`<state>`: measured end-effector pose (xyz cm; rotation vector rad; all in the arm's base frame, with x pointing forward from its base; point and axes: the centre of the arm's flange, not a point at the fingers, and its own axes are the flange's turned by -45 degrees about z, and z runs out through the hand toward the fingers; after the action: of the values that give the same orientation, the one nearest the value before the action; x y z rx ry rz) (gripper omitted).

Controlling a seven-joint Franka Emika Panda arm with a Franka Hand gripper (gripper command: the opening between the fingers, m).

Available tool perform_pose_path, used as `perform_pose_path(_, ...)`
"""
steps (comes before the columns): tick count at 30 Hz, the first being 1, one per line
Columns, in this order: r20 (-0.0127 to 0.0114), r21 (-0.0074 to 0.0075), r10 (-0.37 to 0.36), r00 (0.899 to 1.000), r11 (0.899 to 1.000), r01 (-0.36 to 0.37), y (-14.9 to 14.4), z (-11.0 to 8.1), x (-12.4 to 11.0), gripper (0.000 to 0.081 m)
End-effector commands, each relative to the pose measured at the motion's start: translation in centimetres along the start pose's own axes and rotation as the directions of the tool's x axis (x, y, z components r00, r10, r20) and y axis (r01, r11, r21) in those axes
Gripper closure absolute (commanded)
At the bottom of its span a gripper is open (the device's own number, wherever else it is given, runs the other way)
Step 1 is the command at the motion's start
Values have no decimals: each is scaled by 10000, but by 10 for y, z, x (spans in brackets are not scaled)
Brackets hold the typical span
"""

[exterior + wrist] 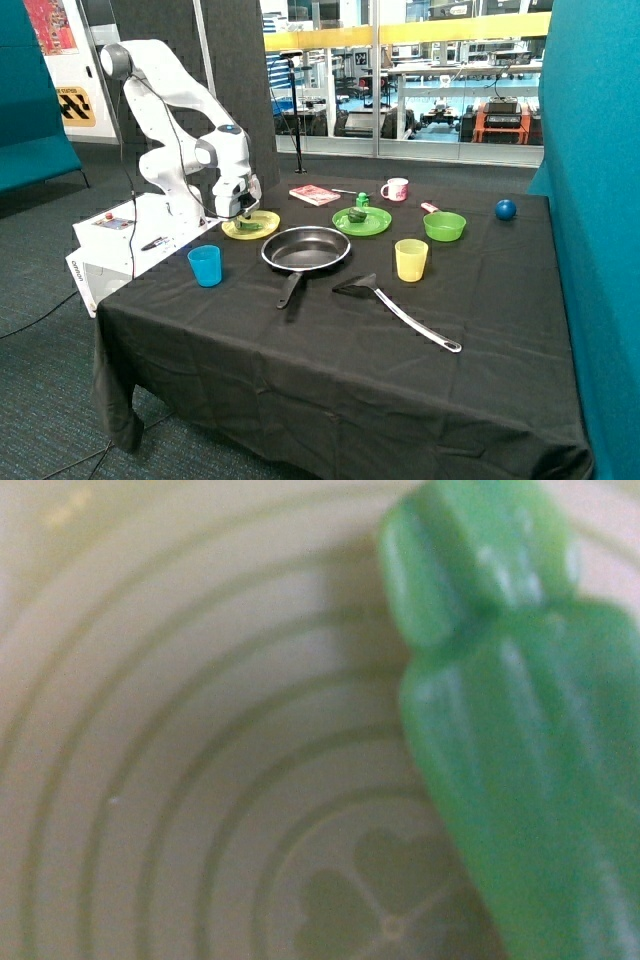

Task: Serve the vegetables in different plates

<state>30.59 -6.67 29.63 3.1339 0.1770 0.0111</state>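
The elongated vegetable [520, 750] runs off the wrist view's edge; the jaws' opening is hidden.

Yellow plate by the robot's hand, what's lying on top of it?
On the yellow plate lies a long bright green vegetable, resting over its ringed surface. The gripper sits low over the plate in the outside view, covering part of it, so anything under there stays hidden.

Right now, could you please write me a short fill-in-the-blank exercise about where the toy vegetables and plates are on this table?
1. The gripper is down at the flat round ____ plastic plate.
2. The elongated bright green toy vegetable lies on the ____ plate.
3. The round dark green toy vegetable sits on the bright ____ plate.
4. The black frying pan holds ____ vegetables.

Missing words: yellow; yellow; green; no
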Motion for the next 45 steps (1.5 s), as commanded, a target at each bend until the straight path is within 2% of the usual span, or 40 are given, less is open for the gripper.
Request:
perform_pose_path(1, 68, 33, -277, 9996, 9996, 277, -3, -21, 12, 139)
perform_pose_path(12, 67, 35, -683, 9976, 9977, 683, -14, -43, 32, 236)
perform_pose_path(21, 65, 39, -1169, 9931, 9931, 1169, -25, -61, 57, 257)
perform_pose_path(28, 64, 39, -1293, 9916, 9916, 1293, -22, -65, 67, 271)
perform_pose_path(38, 64, 40, -1334, 9910, 9911, 1334, -2, -66, 107, 280)
perform_pose_path(45, 60, 46, -2347, 9720, 9721, 2347, -6, -74, 152, 278)
